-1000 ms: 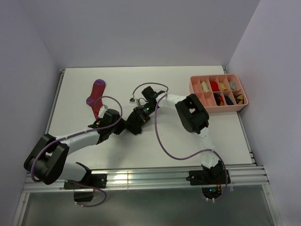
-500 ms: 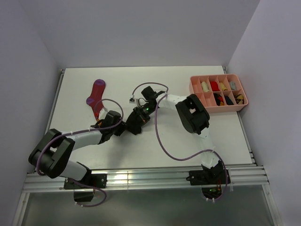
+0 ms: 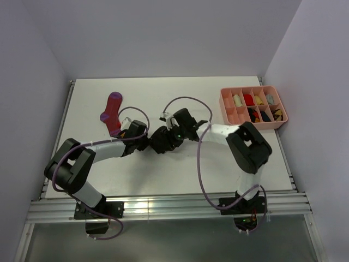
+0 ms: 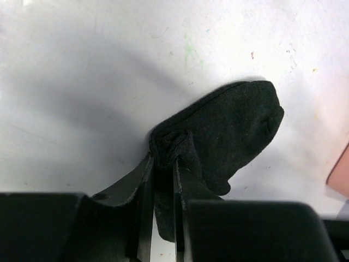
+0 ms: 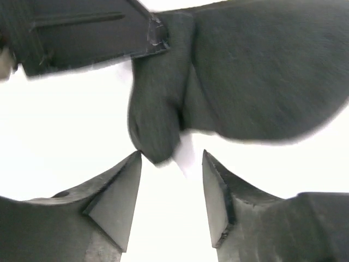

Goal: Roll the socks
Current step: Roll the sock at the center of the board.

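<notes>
Black sock [image 4: 234, 125] mid-roll | left gripper [image 4: 162, 155] pinched tight on its folded edge | right gripper [image 5: 172, 164] spread, empty | hold your pinch firm; close right on the hanging fold.

- A white table [image 3: 218, 164] fills the middle of the top view.
- A pale lavender back wall [image 3: 163, 38] stands at 12 o'clock.
- Matching side walls stand at 9 o'clock [image 3: 27, 109] and 3 o'clock [image 3: 322, 82].
- A metal rail [image 3: 180, 206] edges the table at 6 o'clock and catches glare.
- The light is even and the shadows soft.
</notes>
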Controlling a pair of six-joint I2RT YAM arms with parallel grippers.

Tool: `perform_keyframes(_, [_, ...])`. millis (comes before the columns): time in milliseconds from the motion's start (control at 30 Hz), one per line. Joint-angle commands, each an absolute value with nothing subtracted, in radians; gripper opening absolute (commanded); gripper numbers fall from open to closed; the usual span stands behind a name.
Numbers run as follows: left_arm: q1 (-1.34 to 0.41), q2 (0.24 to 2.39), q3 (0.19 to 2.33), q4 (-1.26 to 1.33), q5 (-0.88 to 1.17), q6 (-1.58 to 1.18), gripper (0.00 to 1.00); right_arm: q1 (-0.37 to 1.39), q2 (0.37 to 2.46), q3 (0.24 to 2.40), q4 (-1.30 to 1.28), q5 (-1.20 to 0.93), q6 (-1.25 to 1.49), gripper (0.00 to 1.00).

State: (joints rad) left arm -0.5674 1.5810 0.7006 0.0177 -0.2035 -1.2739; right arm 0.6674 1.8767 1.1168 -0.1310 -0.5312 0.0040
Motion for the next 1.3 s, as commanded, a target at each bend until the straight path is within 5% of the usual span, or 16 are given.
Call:
perform_keyframes(0, [-0.565,1.641,0.725,-0.161,-0.236,-1.195,0.13,0.707,1.695,0.97,0.136,-0.252,-0.008,0.57])
perform_keyframes(233, [-0.561,1.681,0.787,-0.189,-0.196,-1.126,0.13,0.889,1.565,0.735,0.481,0.125,-0.153,0.73])
perform_keyframes(867, [-0.548,1.698,0.83,-0.201,-0.112,-1.069,0.13,1.098,1.887,0.9,0.509,0.387,-0.365,0.68])
perform_keyframes(1067, [-0.542,1.692,0.828,-0.201,-0.091,-1.068,0.14,1.098,1.939,0.904,0.485,0.382,-0.356,0.57])
perform_keyframes(1267, [-0.526,1.667,0.818,-0.179,-0.061,-1.074,0.18,1.097,1.96,0.9,0.453,0.367,-0.336,0.16])
